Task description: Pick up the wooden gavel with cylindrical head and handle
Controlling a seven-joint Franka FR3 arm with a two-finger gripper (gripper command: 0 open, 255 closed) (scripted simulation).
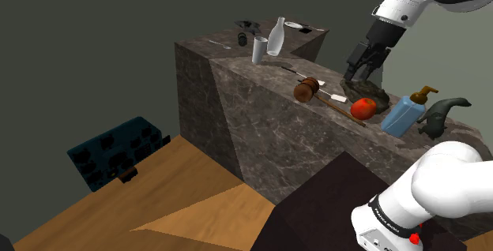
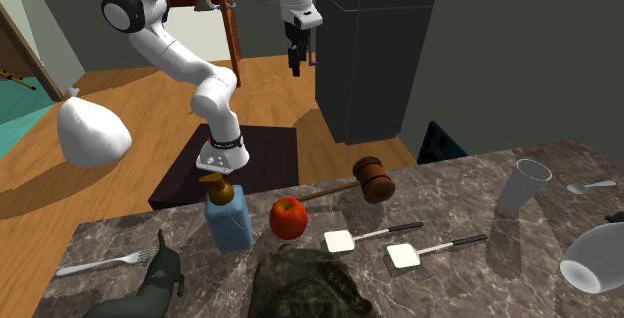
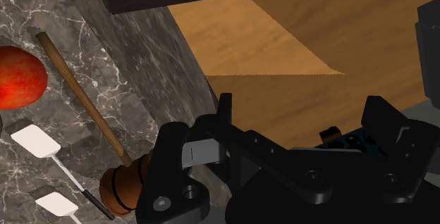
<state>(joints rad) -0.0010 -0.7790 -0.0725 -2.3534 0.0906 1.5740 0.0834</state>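
The brown wooden gavel [image 1: 306, 90] lies on the dark marble counter [image 1: 261, 131], near its front edge. Its thin handle [image 1: 341, 109] runs towards a red apple [image 1: 363, 107]. In the second exterior view the gavel [image 2: 374, 178] lies at the counter's far edge. My black gripper [image 1: 358, 74] hangs open and empty, high above and apart from the gavel. From the wrist the gavel head [image 3: 123, 187] lies off to one side of the gripper [image 3: 303, 117], whose fingers stand over wooden floor beyond the counter's edge.
Two white spatulas [image 2: 340, 238] [image 2: 403, 256] lie beside the gavel. A blue soap bottle [image 2: 228, 214], a dark figurine [image 1: 442, 115], a dark lumpy object [image 2: 310, 281], a fork [image 2: 105, 263], a white cup [image 2: 525, 186] and a white bottle [image 1: 276, 36] share the counter.
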